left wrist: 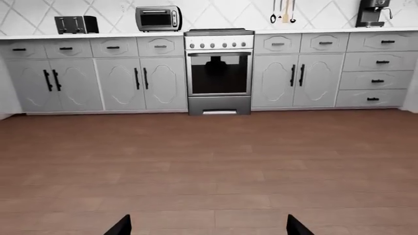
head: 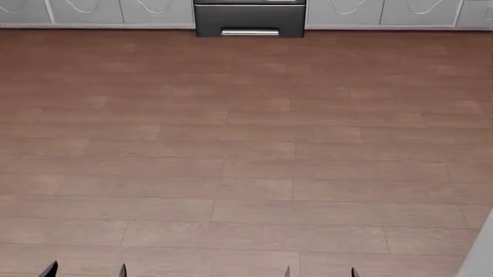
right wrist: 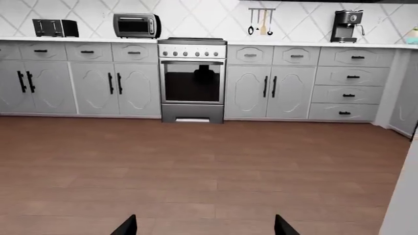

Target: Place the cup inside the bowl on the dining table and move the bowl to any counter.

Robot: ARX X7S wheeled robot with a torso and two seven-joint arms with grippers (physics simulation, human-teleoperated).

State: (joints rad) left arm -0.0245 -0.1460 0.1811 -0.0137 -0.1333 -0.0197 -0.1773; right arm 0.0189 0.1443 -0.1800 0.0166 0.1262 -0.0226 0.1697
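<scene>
Wooden plank flooring (left wrist: 209,166) fills most of the left wrist view, running up to a wall of grey-white cabinets (left wrist: 117,81) with the oven (left wrist: 220,71) set in the middle of them. On the counter (left wrist: 91,35) to one side of the oven stand a toaster (left wrist: 76,24) and, nearer the oven, a toaster oven (left wrist: 158,18); on the other side hang utensils (left wrist: 283,12), with a coffee machine (left wrist: 373,12) farther along. Only the two dark fingertips of the left gripper (left wrist: 207,227) show at the frame's edge, spread well apart with nothing between them.

From the head view, the same floor (head: 246,150) stretches to the oven's lower drawer (head: 250,20). Small tips of the left gripper (head: 85,270) and right gripper (head: 320,271) poke in at the near edge; so little shows that their spread is hard to judge here. A pale sliver (head: 481,254) beside the right gripper may be a tabletop edge, though I cannot tell.

Seen from the right wrist, the oven (right wrist: 193,78) again sits mid-wall, with the toaster (right wrist: 56,28), toaster oven (right wrist: 136,25), utensils (right wrist: 260,22) and coffee machine (right wrist: 346,25) above the counter (right wrist: 307,45). The right gripper (right wrist: 203,226) has its fingertips spread wide, empty. Neither cup nor bowl appears in any view.
</scene>
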